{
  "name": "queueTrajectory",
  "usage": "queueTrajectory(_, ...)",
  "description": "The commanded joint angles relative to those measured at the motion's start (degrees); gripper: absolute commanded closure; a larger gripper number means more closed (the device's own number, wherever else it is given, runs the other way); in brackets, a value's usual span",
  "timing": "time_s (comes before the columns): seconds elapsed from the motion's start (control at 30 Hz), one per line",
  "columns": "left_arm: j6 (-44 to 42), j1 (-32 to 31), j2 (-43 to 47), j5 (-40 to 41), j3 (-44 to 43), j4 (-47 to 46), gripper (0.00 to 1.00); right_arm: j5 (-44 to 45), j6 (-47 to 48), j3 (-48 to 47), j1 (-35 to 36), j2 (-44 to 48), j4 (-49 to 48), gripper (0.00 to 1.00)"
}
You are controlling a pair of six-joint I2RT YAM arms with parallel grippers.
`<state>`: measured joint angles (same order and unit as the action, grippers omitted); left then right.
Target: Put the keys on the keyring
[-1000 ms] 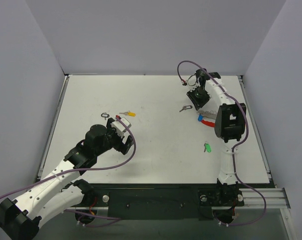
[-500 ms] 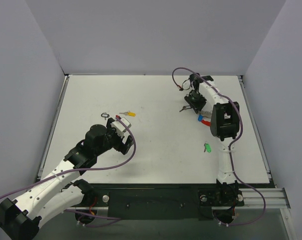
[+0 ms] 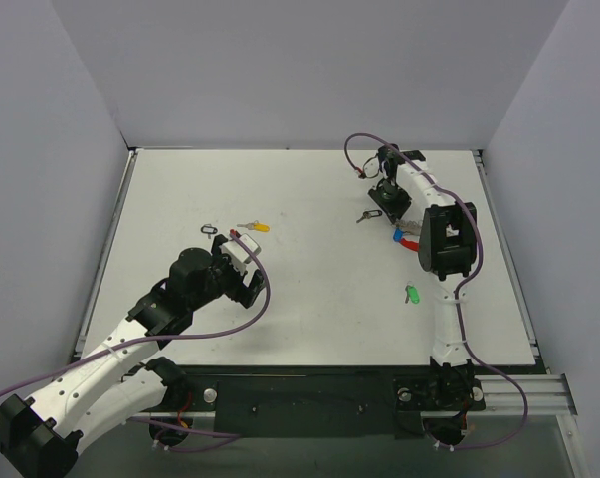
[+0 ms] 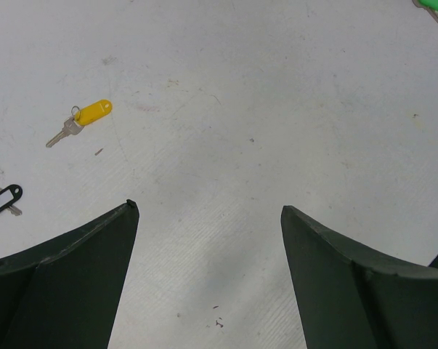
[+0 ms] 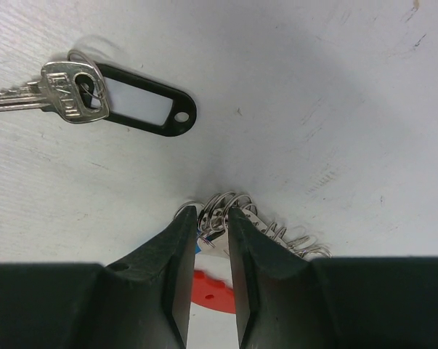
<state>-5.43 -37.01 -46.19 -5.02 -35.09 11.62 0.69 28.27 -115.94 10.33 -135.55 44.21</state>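
Note:
The keyring (image 5: 237,207), a silver coil with a red plastic piece (image 5: 213,291), lies on the table at the right (image 3: 407,239). My right gripper (image 5: 211,217) points down at its end and is closing on the rings, which fill the narrow gap between the fingers. A key with a black tag (image 5: 142,102) lies just beyond it (image 3: 367,215). A yellow key (image 4: 84,120) lies left of centre (image 3: 255,227). A green key (image 3: 413,294) lies near the right arm. My left gripper (image 4: 208,211) hovers open over bare table (image 3: 242,267).
A second black tag with a bit of silver metal (image 4: 2,200) lies beside the yellow key (image 3: 211,228). Grey walls close off the back and both sides of the white table (image 3: 309,329). A purple cable loops off each arm.
My right gripper has shifted slightly left and dropped onto the keyring, and its fingers have narrowed around the rings. The left arm and the keys have not moved.

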Motion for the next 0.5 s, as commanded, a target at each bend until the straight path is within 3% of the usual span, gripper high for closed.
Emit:
queueTrajectory(0.0,-0.90,0.45,0.32,-0.96,-1.47,-0.19,0.10,2.21,-0.94,-1.66,0.04,1.78,1.32,0.80)
queueTrajectory(0.47,-0.81,0.36,0.32,-1.05,-1.65,-0.02,0.10,3.09,-0.59,-0.95,0.13,3.35,1.06,1.00)
